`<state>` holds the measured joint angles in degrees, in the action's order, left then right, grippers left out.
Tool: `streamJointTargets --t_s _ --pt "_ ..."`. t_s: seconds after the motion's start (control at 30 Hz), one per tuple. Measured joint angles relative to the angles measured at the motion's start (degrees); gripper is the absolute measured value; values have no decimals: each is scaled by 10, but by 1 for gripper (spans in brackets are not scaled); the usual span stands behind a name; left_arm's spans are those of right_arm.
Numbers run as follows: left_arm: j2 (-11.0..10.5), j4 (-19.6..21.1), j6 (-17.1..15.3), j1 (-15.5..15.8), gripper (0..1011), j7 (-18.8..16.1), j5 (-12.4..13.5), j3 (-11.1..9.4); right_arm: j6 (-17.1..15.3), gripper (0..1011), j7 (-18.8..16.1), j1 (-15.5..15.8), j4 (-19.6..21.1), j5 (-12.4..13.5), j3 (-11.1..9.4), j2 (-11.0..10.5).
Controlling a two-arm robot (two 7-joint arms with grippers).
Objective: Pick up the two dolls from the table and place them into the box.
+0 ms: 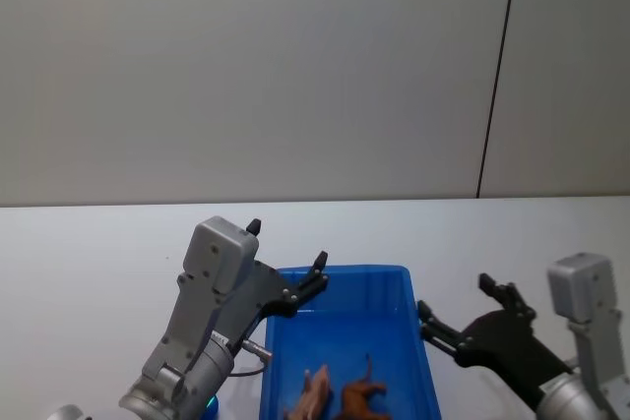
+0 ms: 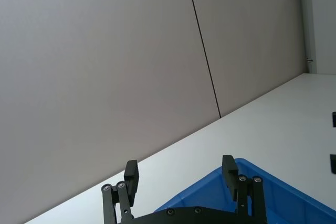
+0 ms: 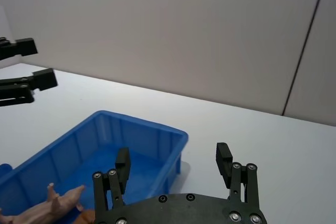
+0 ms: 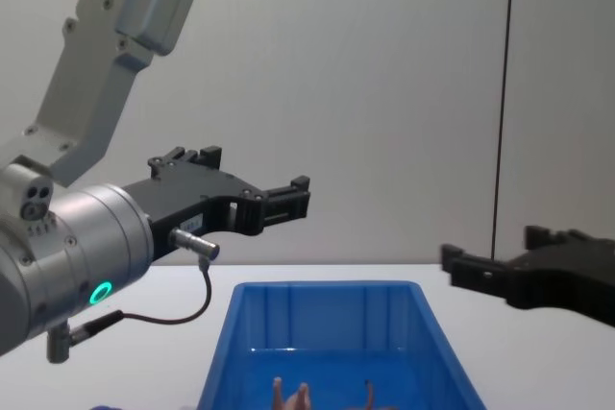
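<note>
- The counter [image 1: 89, 263] runs across the room, with the wall [image 1: 295, 66] standing behind its far edge.
- The box [image 1: 345, 270] sits on the counter, at the near middle, between the two arms.
- Two dolls lie inside the box on its floor, toward the near end: the left-hand doll [image 1: 313, 395] is just beside the right-hand doll [image 1: 359, 400].
- The left pincer [image 1: 286, 243] hangs above the box's far left corner, off the counter.
- The right pincer [image 1: 455, 294] hangs just right of the box's right wall, outside it and above the counter.
- The two pincers are well apart, with the box between them.
</note>
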<state>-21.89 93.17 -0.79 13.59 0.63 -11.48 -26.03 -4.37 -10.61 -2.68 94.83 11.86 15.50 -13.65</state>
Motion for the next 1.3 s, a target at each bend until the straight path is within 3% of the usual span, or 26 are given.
streamJointTargets --t_s 0.43,0.67,1.3 --pt "-1 1 -2 -1 1001 0 0 1 6 1001 42 28 27 16 -12 -18" --pt "-11 15 -22 -10 1001 -6 -12 6 7 1001 52 36 34 19 -15 -23" --pt "-70 83 -118 -70 1001 -52 -87 35 9 1001 63 43 41 23 -18 -27"
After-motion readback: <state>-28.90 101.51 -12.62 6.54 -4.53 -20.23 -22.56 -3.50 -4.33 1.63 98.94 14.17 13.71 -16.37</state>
